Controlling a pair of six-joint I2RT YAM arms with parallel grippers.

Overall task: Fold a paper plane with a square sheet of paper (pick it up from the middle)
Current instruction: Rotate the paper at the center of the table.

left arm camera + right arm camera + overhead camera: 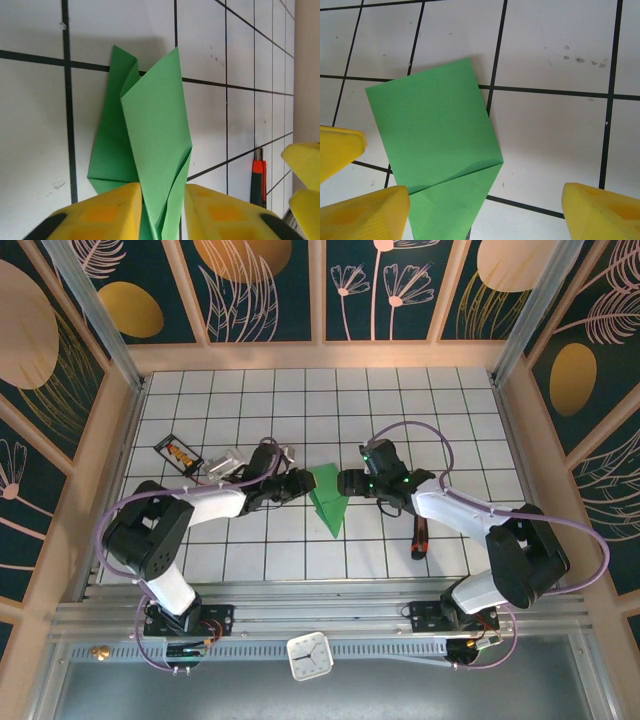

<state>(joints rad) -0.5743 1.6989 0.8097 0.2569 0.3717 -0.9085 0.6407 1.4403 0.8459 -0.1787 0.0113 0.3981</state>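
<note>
At mid-bench, between the two arms: square sheet of paper, green, part-folded to a narrow pointed shape. Its long axis runs far-to-near, tip toward the arm bases.

Left pincer: at the sheet's left edge, pads drawn close on a raised flap that stands upright between them; not yet a grip.

Right pincer: just beside the sheet's right edge, spread wide, holding nothing.

Governing relation: the sheet's length lies crosswise to both pincers. The left arm has no hold yet; the right is free to take the opposite side.
</note>
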